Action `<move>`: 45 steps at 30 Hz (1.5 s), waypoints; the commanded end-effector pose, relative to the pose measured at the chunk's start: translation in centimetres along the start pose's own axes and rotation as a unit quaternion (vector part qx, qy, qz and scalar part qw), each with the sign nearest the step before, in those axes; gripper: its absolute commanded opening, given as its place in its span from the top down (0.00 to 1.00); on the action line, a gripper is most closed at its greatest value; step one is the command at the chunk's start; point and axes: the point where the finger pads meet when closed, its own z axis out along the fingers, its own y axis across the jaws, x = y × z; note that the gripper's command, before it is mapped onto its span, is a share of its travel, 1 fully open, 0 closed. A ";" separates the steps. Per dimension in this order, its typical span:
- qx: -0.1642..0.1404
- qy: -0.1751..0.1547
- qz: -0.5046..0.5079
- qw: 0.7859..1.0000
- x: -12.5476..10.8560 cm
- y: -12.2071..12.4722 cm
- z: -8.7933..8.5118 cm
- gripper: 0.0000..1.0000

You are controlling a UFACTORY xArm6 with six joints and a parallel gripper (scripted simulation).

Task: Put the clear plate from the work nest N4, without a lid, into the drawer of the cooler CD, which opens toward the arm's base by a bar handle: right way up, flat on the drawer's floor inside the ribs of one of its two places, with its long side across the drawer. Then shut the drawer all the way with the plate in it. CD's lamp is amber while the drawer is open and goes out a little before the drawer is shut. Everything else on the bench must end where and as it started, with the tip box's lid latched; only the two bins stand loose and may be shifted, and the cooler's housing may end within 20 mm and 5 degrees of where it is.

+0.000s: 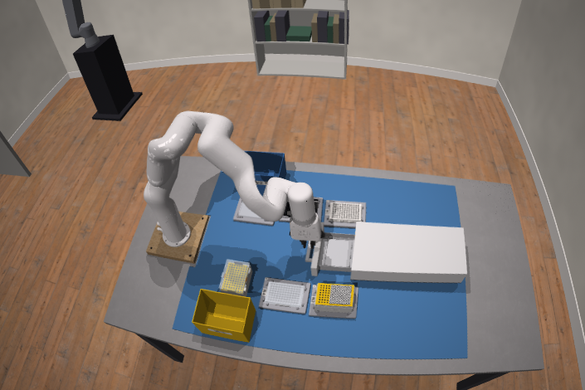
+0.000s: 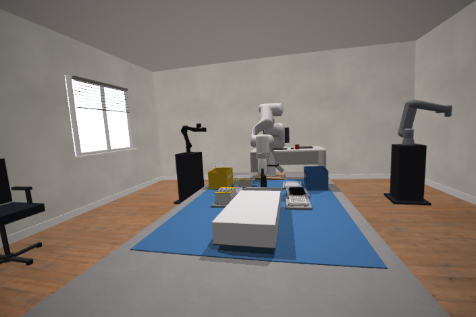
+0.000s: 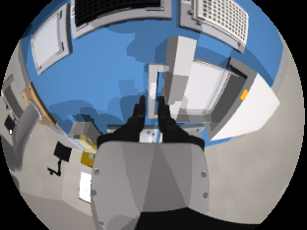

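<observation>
The cooler CD (image 1: 407,251) (image 2: 247,209) (image 3: 256,105) has its drawer (image 1: 336,251) (image 3: 203,90) pulled out toward the arm's base. The lamp (image 3: 244,94) is amber. A pale floor area shows in the drawer; I make out no welled plate there. My gripper (image 1: 308,244) (image 2: 263,183) (image 3: 152,103) points down at the bar handle (image 3: 153,81), with its fingers closed on it. Its fingertips stand on either side of the bar in the wrist view; their height against it is hard to tell. A clear welled plate (image 1: 284,294) sits in a nest; its label is unreadable.
The tip box (image 1: 236,275) and yellow bin (image 1: 223,314) (image 2: 220,178) stand on the near side. A yellow-topped rack (image 1: 333,294) sits near the drawer. Beyond it are a white gridded plate (image 1: 345,212) (image 3: 221,17), a black one (image 3: 115,11) and the blue bin (image 1: 269,165) (image 2: 315,178).
</observation>
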 end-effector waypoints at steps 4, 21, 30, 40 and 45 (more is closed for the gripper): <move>0.032 0.000 0.001 0.999 -0.1 -2.3 2.2 0.79; 0.032 0.000 0.001 0.999 -0.1 -2.3 2.2 0.79; 0.032 0.000 0.001 0.999 -0.1 -2.8 2.2 0.79; 0.032 0.000 0.001 0.999 -0.1 -2.8 2.2 0.79; 0.032 0.000 0.001 0.999 -0.1 -2.8 2.2 0.79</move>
